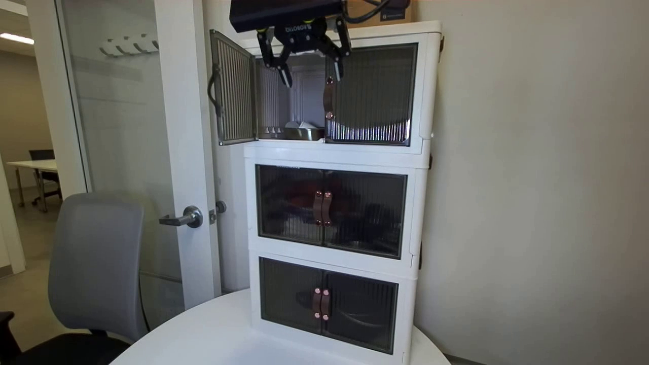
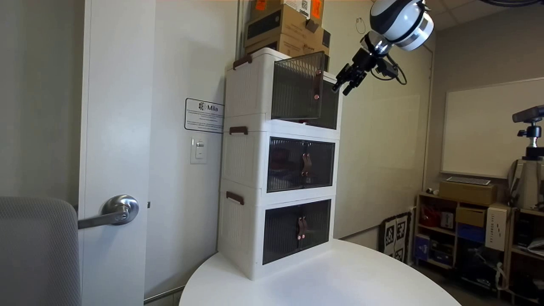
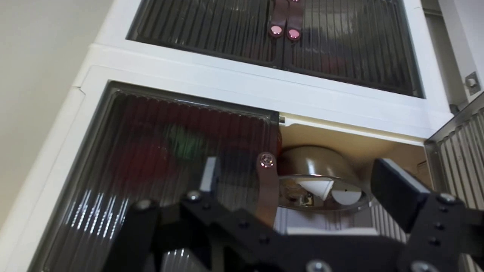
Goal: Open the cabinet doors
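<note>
The top compartment of the white cabinet [image 1: 431,101] has two smoked see-through doors. In an exterior view, the left-hand door [image 1: 236,91] stands swung open; it also shows open in an exterior view [image 2: 295,87]. The right-hand door [image 1: 375,96] is closed, with a brown strap handle [image 1: 328,99] at its inner edge. My gripper [image 1: 313,76] is open and empty in front of the top compartment. In the wrist view, which is upside down, the gripper [image 3: 298,181] has one finger before the closed door [image 3: 170,158] and the other before the opening. The handle [image 3: 267,185] shows between the fingers.
A metal bowl [image 3: 321,162] with small items sits inside the opened compartment. Two lower tiers have closed door pairs [image 1: 332,210]. Cardboard boxes [image 2: 293,34] are on or behind the cabinet top. A room door [image 1: 187,152] and a grey chair [image 1: 96,258] stand beside the white table [image 1: 213,334].
</note>
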{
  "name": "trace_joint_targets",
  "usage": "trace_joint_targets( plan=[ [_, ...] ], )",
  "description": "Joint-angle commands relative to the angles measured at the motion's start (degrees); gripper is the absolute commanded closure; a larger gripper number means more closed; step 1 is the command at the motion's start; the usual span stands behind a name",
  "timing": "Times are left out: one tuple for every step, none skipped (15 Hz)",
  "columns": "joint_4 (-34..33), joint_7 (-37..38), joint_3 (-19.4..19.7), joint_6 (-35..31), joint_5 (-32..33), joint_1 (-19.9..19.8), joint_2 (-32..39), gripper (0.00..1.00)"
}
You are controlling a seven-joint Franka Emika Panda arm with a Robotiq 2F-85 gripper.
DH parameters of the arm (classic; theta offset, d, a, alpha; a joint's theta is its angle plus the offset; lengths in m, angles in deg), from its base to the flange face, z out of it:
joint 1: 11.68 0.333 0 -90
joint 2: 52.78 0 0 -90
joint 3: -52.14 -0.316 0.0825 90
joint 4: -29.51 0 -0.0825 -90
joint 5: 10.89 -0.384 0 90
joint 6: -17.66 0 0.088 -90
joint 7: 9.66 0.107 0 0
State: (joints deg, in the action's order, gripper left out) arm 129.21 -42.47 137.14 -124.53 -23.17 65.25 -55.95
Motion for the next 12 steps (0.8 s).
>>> trace_joint_targets(
  plan=[
    [0.3,-5.1,4.4,-0.9,-3.5,5.5,-2.7,0.0],
    [0.2,-5.0,5.9,-0.9,-3.5,7.1,-3.2,0.0],
    [0.1,-4.3,7.5,-1.0,-3.0,8.8,-3.7,0.0],
    [-0.1,-3.4,9.1,-1.0,-2.0,10.7,-4.3,0.0],
    [-0.3,-2.2,10.9,-1.2,-0.8,12.6,-4.8,0.0],
    [-0.5,-1.1,12.8,-1.4,0.7,14.7,-5.5,0.0],
    [-0.7,0.8,15.0,-1.9,2.5,16.9,-5.9,0.0],
    [-1.0,3.4,17.2,-2.4,4.7,19.2,-6.4,0.0],
    [-1.3,8.7,20.0,-2.6,6.9,21.5,-6.1,0.0],
    [0.1,7.7,6.4,-2.0,11.0,9.4,-8.5,0.0],
    [0.1,10.0,8.2,-2.3,12.1,10.9,-8.5,0.0],
    [0.0,11.1,9.2,-2.3,12.5,11.9,-8.6,0.0]
  ],
)
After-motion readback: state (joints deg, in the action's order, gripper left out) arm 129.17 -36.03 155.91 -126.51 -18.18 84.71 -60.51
